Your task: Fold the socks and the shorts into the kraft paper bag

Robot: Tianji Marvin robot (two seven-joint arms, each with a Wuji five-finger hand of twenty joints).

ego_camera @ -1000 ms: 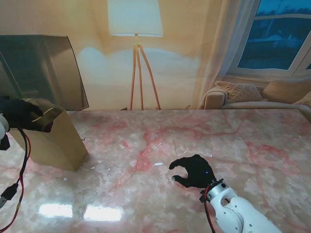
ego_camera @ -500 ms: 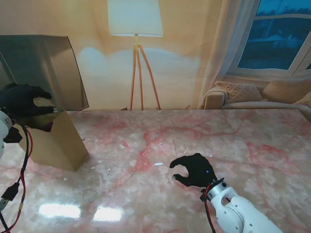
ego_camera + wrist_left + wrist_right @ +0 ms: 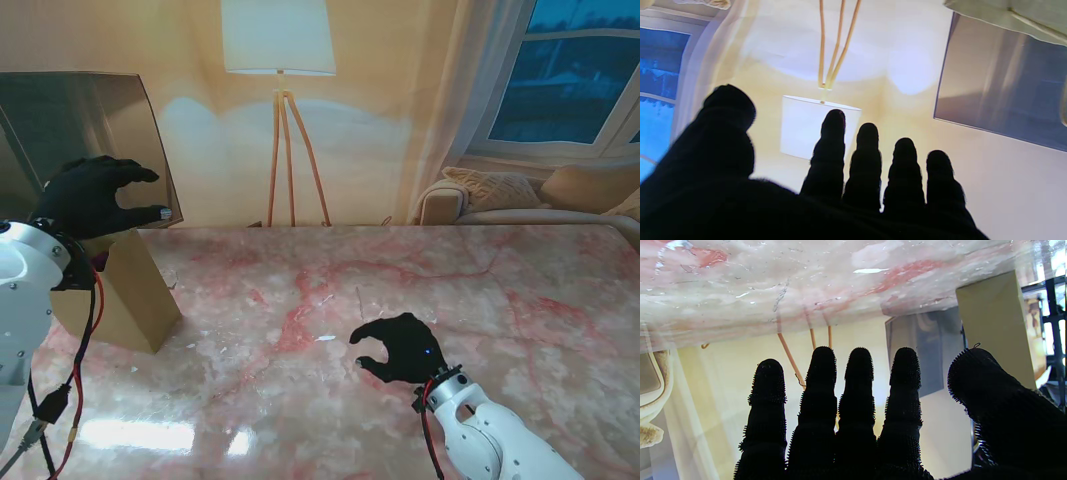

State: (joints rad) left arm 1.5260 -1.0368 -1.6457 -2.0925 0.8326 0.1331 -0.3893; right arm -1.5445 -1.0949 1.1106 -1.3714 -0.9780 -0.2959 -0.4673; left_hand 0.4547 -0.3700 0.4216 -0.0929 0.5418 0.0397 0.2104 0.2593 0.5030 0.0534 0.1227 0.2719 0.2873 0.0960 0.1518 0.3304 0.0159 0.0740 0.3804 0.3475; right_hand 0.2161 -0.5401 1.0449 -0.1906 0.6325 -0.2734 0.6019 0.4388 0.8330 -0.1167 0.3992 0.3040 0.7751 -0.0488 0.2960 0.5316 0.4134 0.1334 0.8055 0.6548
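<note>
The kraft paper bag (image 3: 125,295) stands upright at the table's left, also seen as a tan slab (image 3: 995,328) in the right wrist view. My left hand (image 3: 95,195) in its black glove hovers above the bag's mouth, fingers spread and holding nothing; its fingers (image 3: 867,160) point at the far wall. My right hand (image 3: 400,348) rests low over the marble near the middle, fingers apart (image 3: 857,396) and curled, with nothing in it. No socks or shorts show on the table; the bag's inside is hidden by my left hand.
The pink marble table (image 3: 380,290) stretches to the far edge. A floor lamp (image 3: 280,60), a dark panel (image 3: 90,130) behind the bag and a sofa (image 3: 530,195) stand beyond it. Red and black cables (image 3: 60,400) hang from my left arm.
My left hand has risen out of the bag's mouth, moved up and a little right, and kept its fingers spread. The right hand has stayed in place.
</note>
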